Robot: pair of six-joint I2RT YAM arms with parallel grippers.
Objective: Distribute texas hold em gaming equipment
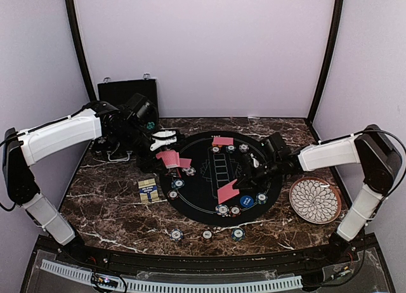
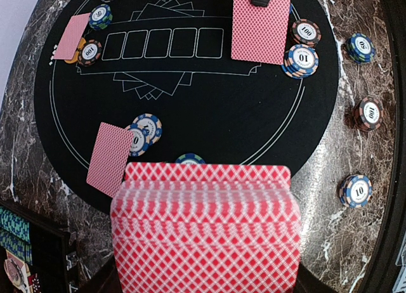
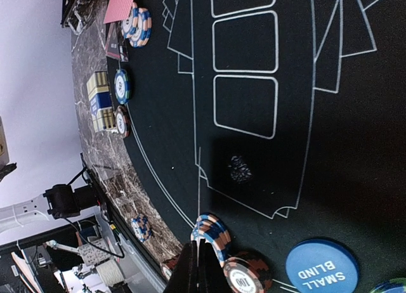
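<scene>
A round black poker mat (image 1: 206, 198) lies mid-table. My left gripper (image 1: 166, 152) is at its left edge, shut on a deck of red-backed cards (image 2: 203, 229) that hides its fingers. My right gripper (image 1: 244, 179) is over the mat's right half, shut on a single red-backed card (image 1: 227, 191). That card shows face down in the left wrist view (image 2: 260, 26) and edge-on between the shut fingers in the right wrist view (image 3: 198, 261). Dealt cards lie at the far side (image 1: 222, 141) and the left (image 2: 109, 158). A blue "small blind" button (image 3: 323, 267) and striped chips (image 3: 212, 233) lie near the held card.
Three chip stacks (image 1: 207, 234) sit on the marble in front of the mat. A white petal-patterned plate (image 1: 315, 200) is at the right. A black case (image 1: 127, 90) stands at the back left. A blue-and-yellow card box (image 1: 148, 191) lies left of the mat.
</scene>
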